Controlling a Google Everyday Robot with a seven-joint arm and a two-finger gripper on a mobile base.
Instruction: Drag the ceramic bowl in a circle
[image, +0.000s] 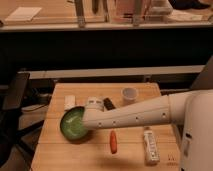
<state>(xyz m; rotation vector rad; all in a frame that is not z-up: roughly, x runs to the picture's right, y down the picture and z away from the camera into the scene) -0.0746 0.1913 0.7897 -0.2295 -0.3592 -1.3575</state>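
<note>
The ceramic bowl (73, 123) is a round, shallow green dish with a dark rim, on the left part of the wooden table (60, 155). My white arm reaches in from the right and ends at the bowl's right rim. The gripper (88, 125) sits at that rim, mostly hidden behind the end of the arm, touching or just over the bowl.
A small white cup (129, 95) stands at the back right. A dark object (109, 104) sits behind the bowl, a white packet (69, 102) at the back left. A red-orange carrot (113, 141) and a white bottle (150, 145) lie in front. A dark chair (12, 95) stands left.
</note>
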